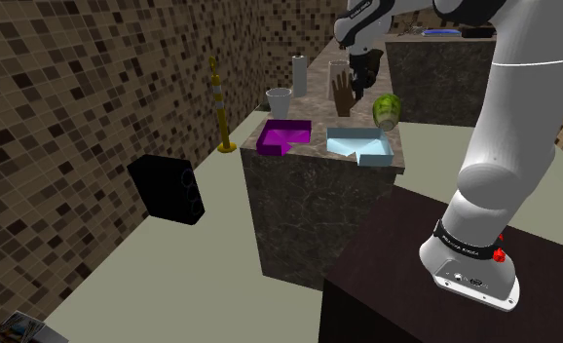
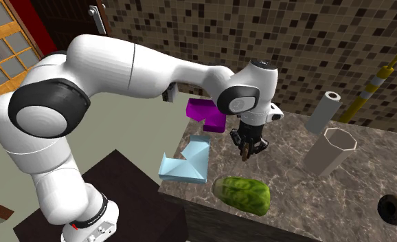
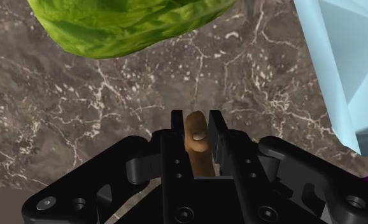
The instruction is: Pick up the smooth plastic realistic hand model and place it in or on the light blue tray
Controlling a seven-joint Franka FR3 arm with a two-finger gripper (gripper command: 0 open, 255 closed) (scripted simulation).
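The white arm (image 2: 121,69) arches from its dark stand (image 1: 387,283) over a marble-topped counter (image 1: 309,195). A black box (image 1: 168,188) sits on the floor beside the counter. On the counter's near end lie a purple tray (image 1: 281,136) and the light blue tray (image 2: 178,167), side by side. Past the blue tray rests a green leafy lump (image 2: 244,194). A white cup (image 2: 330,152) and a white roll (image 2: 323,111) stand farther along, and a dark brown hand shape (image 1: 341,93) stands upright between them and the lump. The gripper (image 3: 196,121) points down over bare marble, near the blue tray but apart from it, with the green lump just ahead. Its jaws are drawn nearly together, and both black fingers (image 3: 176,137) press on a tan-brown finger with a visible nail, the part of the hand model (image 3: 196,141) that shows. That fingertip lies between the pads, not past their tips. Whether the hand model touches the counter cannot be told. The model is outside the blue tray.
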